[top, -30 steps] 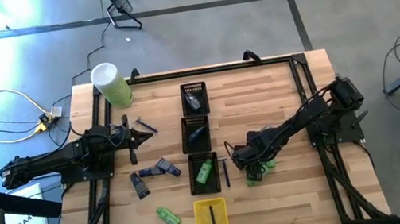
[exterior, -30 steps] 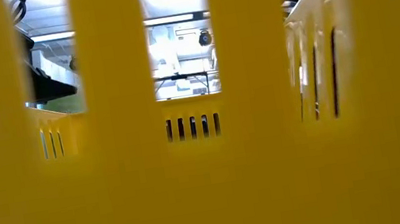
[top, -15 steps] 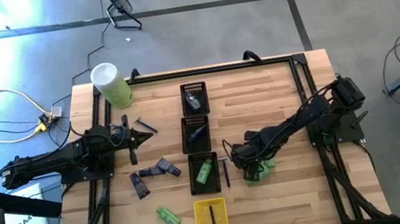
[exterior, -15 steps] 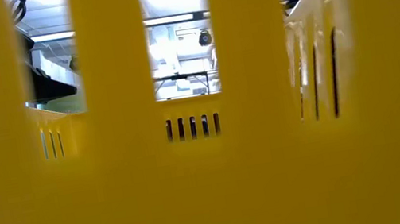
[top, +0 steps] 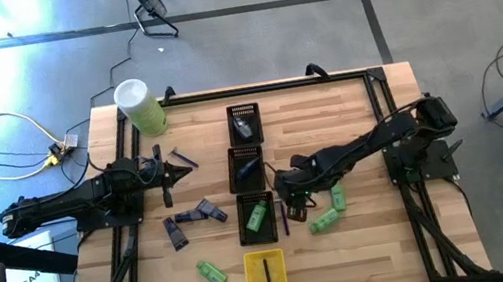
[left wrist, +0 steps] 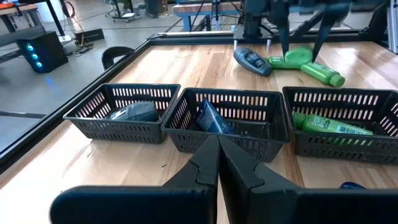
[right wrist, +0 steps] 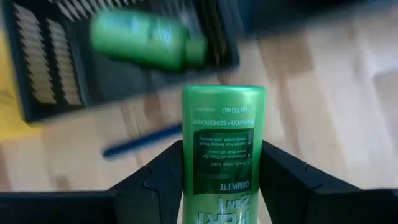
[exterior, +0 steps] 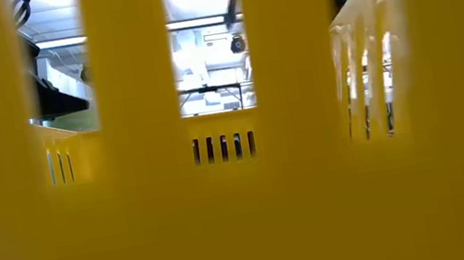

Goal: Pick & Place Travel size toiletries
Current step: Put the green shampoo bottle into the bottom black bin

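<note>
Right gripper (top: 285, 194) clamps a green bottle (right wrist: 223, 149) above the worktop (top: 349, 115), just right of the black tray (top: 258, 218) holding another green bottle. Left gripper (top: 175, 170) closed, empty, at left.

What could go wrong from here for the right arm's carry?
The right gripper holds a green bottle with its base end sticking out past the fingers, so it could tilt or slip out. The black basket nearby already holds a green bottle and is narrow, so a drop may catch the rim. A thin dark stick beside it could get knocked.
</note>
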You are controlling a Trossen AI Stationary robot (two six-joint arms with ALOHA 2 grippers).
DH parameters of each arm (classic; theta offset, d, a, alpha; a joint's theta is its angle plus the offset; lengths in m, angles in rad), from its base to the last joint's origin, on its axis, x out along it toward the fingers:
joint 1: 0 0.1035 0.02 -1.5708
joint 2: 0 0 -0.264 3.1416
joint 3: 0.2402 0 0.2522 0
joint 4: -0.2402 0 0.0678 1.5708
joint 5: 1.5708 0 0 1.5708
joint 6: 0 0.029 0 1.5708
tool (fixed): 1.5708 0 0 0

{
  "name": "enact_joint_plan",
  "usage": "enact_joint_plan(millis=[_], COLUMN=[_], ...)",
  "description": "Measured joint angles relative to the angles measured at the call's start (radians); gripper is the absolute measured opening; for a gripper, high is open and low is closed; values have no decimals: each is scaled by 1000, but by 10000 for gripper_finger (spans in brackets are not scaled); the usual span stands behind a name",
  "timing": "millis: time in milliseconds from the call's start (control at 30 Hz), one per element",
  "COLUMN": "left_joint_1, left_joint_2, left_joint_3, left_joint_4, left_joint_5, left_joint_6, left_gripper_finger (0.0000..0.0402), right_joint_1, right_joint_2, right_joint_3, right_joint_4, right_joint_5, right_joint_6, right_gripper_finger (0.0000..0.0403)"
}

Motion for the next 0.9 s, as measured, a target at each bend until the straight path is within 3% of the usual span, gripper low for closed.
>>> enact_joint_plan(millis=[200,567,900], left_joint_1=[0,0,0], left_joint_2=[0,0,0], left_joint_3=[0,0,-1], left_joint_4=[0,0,3], left_joint_5=[0,0,0], left_joint_6=[0,0,0], left_gripper_finger=[6,6,6], right_joint_1=[-10,-14,-14], right_joint_2=[-1,20,143], right_joint_3=[94,105,103], right_joint_4=[64,418,498], right_joint_5=[60,79,43], right_joint_6=[-65,-92,-88], right_gripper_finger=[168,168,168])
